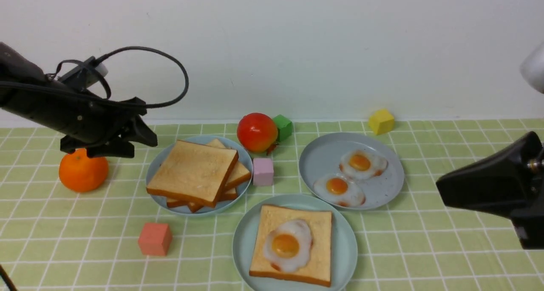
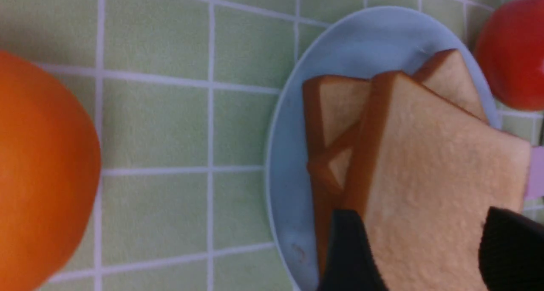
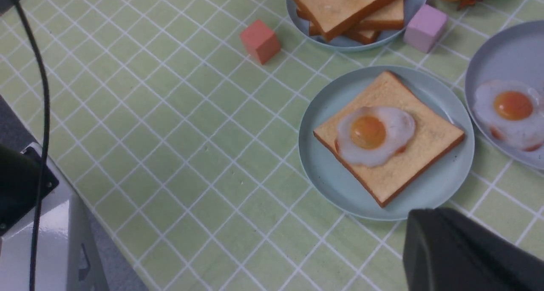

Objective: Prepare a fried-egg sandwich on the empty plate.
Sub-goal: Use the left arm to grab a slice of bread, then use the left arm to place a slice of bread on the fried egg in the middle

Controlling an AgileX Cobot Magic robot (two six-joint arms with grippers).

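Observation:
On the pale mint plate [image 1: 244, 240] [image 3: 314, 155] at the front centre lies one toast slice [image 1: 312, 223] [image 3: 425, 146] with a fried egg [image 1: 287, 244] [image 3: 374, 134] on top. Behind and to the left, a stack of loose toast slices [image 1: 193, 172] [image 2: 425, 163] fills a blue-grey plate [image 1: 161, 163]. My left gripper [image 1: 144, 142] [image 2: 420, 223] hovers open by that plate's left side, and the top slice shows between its fingers. At the far right my right gripper [image 1: 440, 187] [image 3: 410, 223] is shut and holds nothing, off to the right of the mint plate.
A second blue-grey plate [image 1: 323, 159] at the back right carries two fried eggs [image 1: 361, 162]. An orange [image 1: 83, 172] sits under the left arm. A red fruit [image 1: 256, 131] and green [image 1: 282, 127], yellow [image 1: 381, 121], lilac [image 1: 263, 171] and salmon [image 1: 154, 238] cubes are scattered around.

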